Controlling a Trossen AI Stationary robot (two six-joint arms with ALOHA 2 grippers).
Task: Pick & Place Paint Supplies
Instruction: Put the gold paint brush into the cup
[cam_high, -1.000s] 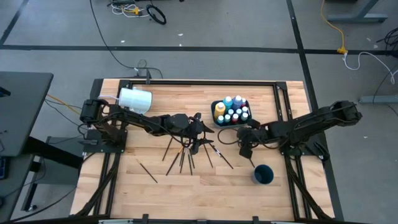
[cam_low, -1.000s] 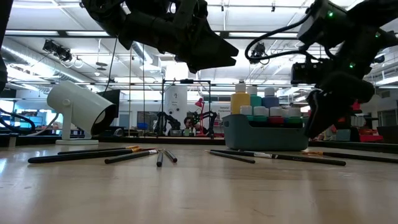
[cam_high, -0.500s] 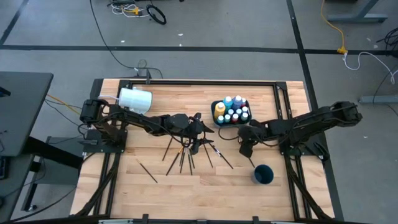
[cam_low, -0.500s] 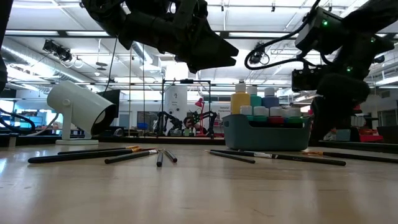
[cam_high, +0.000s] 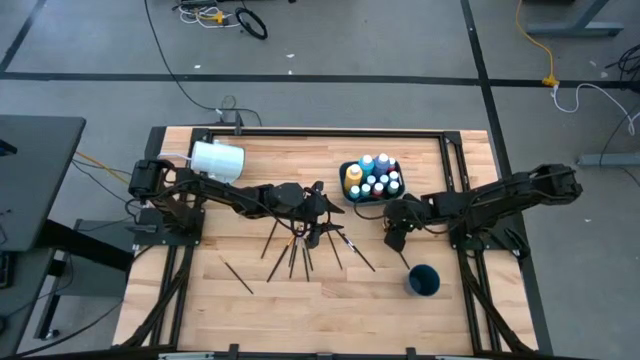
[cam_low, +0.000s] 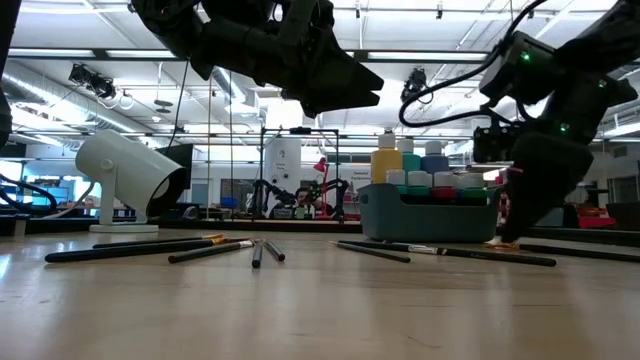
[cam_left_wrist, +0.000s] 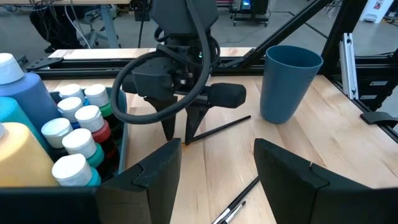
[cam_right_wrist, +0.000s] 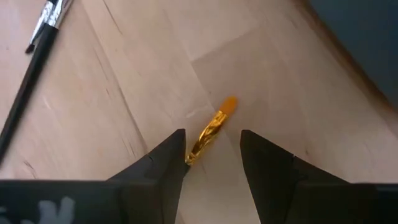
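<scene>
- The right gripper (cam_right_wrist: 211, 152) is down at the wooden surface (cam_high: 300, 290), its jaws narrowly parted on either side of a thin brush with a gold ferrule and orange tip (cam_right_wrist: 213, 129); the fingers flank the ferrule but do not look pressed on it yet, so I judge this a grasp about to be made, not made.
- In the left wrist view the same right gripper (cam_left_wrist: 179, 132) stands with its fingertips at the end of that dark-handled brush (cam_left_wrist: 217, 129), which lies flat between the bottle tray and the cup.
- The round dark blue cup (cam_high: 423, 280) stands upright just beyond that brush, on the near right of the surface; whether anything is inside it cannot be told.
- The dark grey tray (cam_high: 347, 194) already holds the small paint bottles with pale caps (cam_high: 378, 184) and the tall yellow bottle (cam_high: 353, 177) and blue bottle (cam_left_wrist: 18, 84), packed close together, so the bottle part of the job looks done.
- The left gripper (cam_high: 325, 212) hangs above the middle of the surface with jaws about half open and nothing between them, over a fan of loose dark brushes (cam_high: 292, 252).
- One more brush (cam_high: 237, 276) lies apart, toward the near left.
- A white lamp stands on its short stand at the far left.
- By my estimate the brushes are nearly all left to do: several lie loose and none is seen stowed.
</scene>
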